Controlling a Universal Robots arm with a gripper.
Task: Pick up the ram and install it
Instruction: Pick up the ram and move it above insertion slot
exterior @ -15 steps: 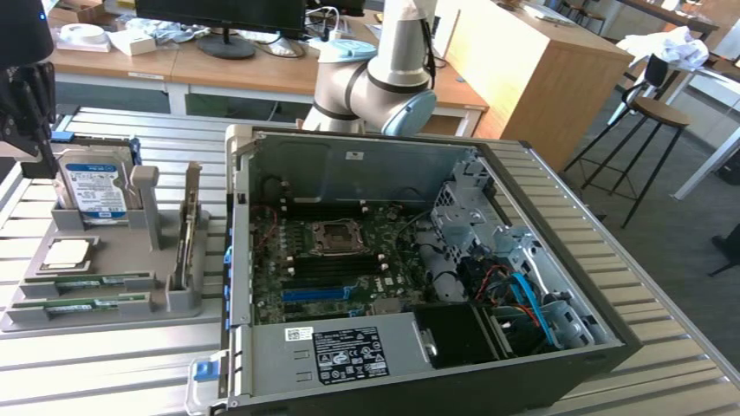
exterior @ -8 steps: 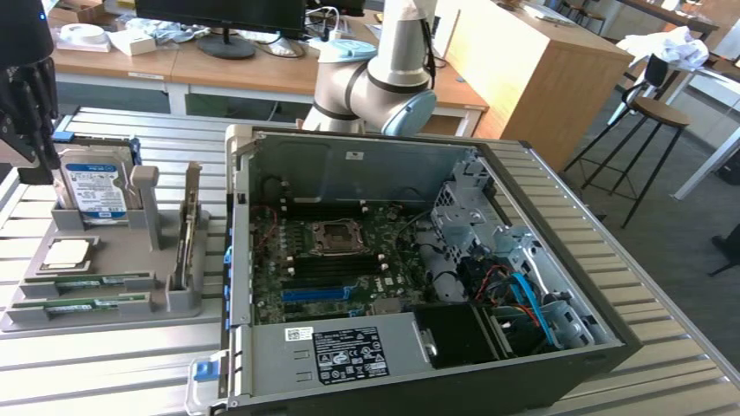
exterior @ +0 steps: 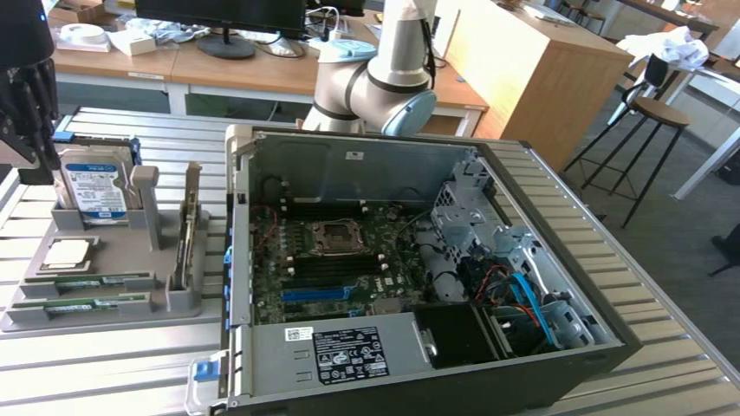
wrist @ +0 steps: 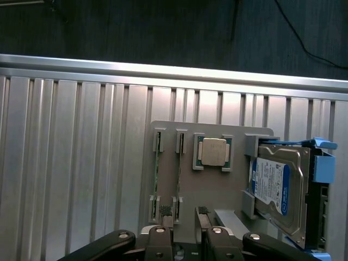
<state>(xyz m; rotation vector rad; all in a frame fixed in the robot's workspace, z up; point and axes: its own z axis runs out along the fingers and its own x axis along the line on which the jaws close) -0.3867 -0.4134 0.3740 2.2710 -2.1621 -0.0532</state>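
One open computer case (exterior: 347,169) takes up most of the slatted table (exterior: 139,130). It stands just beside the grey tray (exterior: 110,319), on the exterior view's right of it. Its motherboard (exterior: 335,260) faces up, presumably so that parts can be pressed in from above.

The tray is a parts holder, and each pocket seems shaped to keep one part in a known pose. At one end of the tray a hard drive (exterior: 93,186) stands on edge between posts. The gripper (wrist: 183,212) hangs well above the tray and looks straight down on it. Its jaws stand apart and hold nothing, and the tray's bare floor shows through the gap between them.

In the middle of the tray the square silver CPU (exterior: 68,253) lies flat in a shallow recess. At the end of the tray opposite the hard drive, two green sticks sit side by side. Each rests on its long edge in its own slot, probably so that fingers can close on the two flat faces.

The ram (exterior: 99,279) I take to be the stick next to the CPU, since the fingertips (wrist: 202,210) line up nearer to it than to the second stick (exterior: 81,304). It is untouched in its slot.
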